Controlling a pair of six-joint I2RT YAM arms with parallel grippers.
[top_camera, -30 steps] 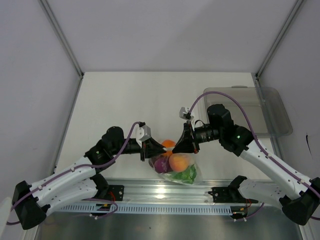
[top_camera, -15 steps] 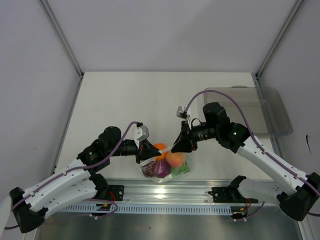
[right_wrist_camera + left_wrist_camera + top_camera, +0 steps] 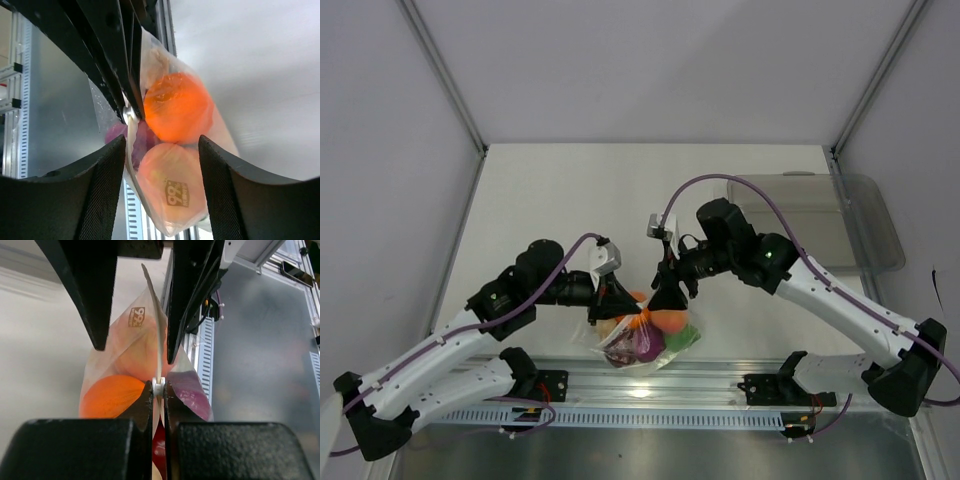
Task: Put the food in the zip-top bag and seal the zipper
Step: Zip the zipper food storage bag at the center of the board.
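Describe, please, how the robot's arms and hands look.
The left arm and right arm have white shells, black joints and black bases. A purple cable loops along each to a pale grey wrist block. The left hand and right hand each carry two flat, black, tapering fingers.

Small brown printed mark (image 3: 136, 317) reading "99" on the clear zip-top bag (image 3: 112, 342), upper centre of the left wrist view, finer characters beside it too small to read, same "99" mark (image 3: 178, 194) lower centre of the right wrist view, lying over the peach-coloured fruit (image 3: 167, 167)
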